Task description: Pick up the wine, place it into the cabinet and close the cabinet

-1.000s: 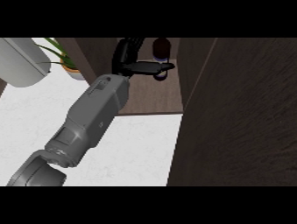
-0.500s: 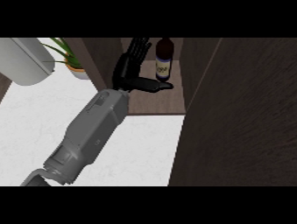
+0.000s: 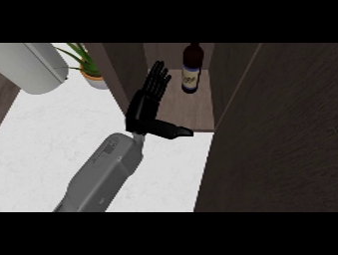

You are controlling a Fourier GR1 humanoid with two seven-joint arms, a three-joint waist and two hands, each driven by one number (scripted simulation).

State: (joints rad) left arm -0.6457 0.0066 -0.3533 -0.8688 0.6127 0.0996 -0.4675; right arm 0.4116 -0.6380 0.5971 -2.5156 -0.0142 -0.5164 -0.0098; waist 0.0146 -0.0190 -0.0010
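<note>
The dark wine bottle (image 3: 192,73) with a pale label stands upright at the back of the open cabinet's shelf (image 3: 195,113). My left hand (image 3: 148,107) is open just in front of the shelf's left part, fingers straight and pointing up the view, thumb stuck out to the right. It is apart from the bottle, below and left of it. The cabinet's dark door (image 3: 289,139) stands open and fills the right side of the view. The right hand does not show.
A potted green plant (image 3: 89,69) stands on the white counter (image 3: 46,149) left of the cabinet's side wall (image 3: 123,74). A large pale rounded object (image 3: 28,64) lies at the upper left. Dark wood borders the counter's left edge.
The left hand was curled round the bottle inside the cabinet; it has let go, straightened its fingers and drawn back toward me. The bottle stays standing on the shelf.
</note>
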